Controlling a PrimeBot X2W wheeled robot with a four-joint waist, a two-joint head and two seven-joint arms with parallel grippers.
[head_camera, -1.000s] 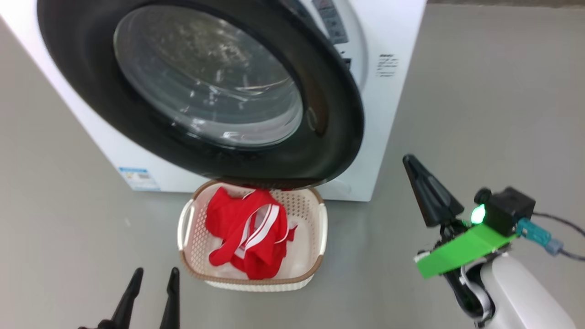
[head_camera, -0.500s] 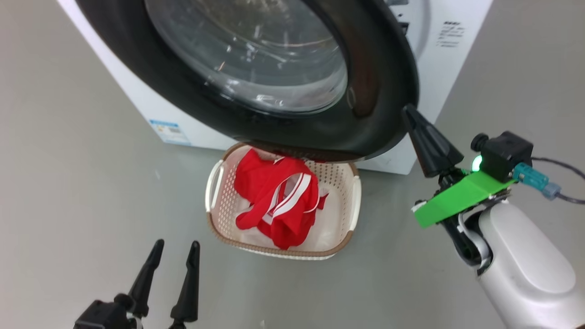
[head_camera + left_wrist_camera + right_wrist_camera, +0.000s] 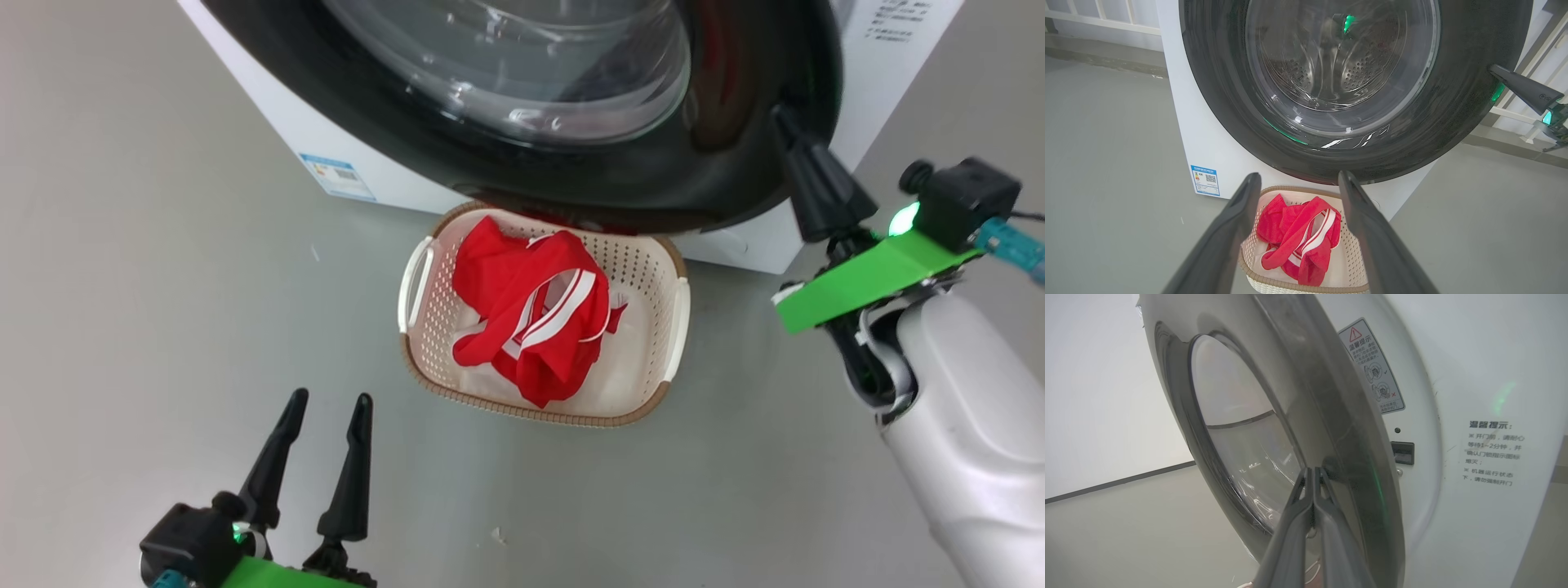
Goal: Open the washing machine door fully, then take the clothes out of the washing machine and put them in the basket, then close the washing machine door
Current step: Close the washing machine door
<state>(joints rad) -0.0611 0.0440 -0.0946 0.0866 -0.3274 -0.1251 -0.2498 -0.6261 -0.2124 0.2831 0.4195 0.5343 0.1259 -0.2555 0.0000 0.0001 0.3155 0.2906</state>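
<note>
The washing machine door (image 3: 735,163), black-rimmed with a domed glass window, stands ajar from the white washing machine (image 3: 269,106) and overhangs the basket's far end. The cream basket (image 3: 571,420) sits on the floor below it and holds the clothes (image 3: 531,310), a crumpled red garment with white stripes. My right gripper (image 3: 782,114) is shut, its tip against the outer face of the door's rim near its right edge; the right wrist view has the same tip (image 3: 1312,470) on the door (image 3: 1331,416). My left gripper (image 3: 331,398) stands open near the basket, holding nothing.
Grey floor surrounds the machine and basket. A blue label (image 3: 339,175) is stuck low on the machine's front. The latch slot (image 3: 1402,452) and warning stickers (image 3: 1372,367) face the door's free edge. A white railing (image 3: 1106,16) runs behind the machine.
The head camera has shifted, so the whole picture moved. My right gripper has moved from beside the machine to the door's rim and touches it. The left gripper stays open.
</note>
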